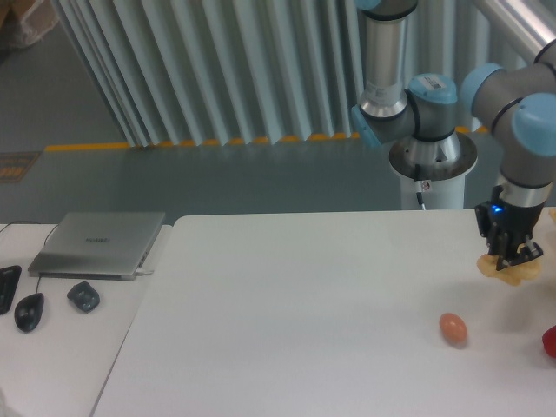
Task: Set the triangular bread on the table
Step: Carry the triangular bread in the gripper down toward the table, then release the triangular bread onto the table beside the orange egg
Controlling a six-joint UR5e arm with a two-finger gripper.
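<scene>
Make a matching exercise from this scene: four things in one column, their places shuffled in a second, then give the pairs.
Things:
1. triangular bread
2. egg
3. laptop
4. red item

Places:
A. closed, on the side desk at the left
B. cut off by the right edge of the picture
C. held in the gripper
D. alone on the table, left of the red item

Pairs: 1-C, 2-D, 3-A, 4-B

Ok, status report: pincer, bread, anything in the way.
Pincer shut on the triangular bread, carried above the table near its right side. Egg sits ahead and left; red item at right edge. Neither directly beneath.
</scene>
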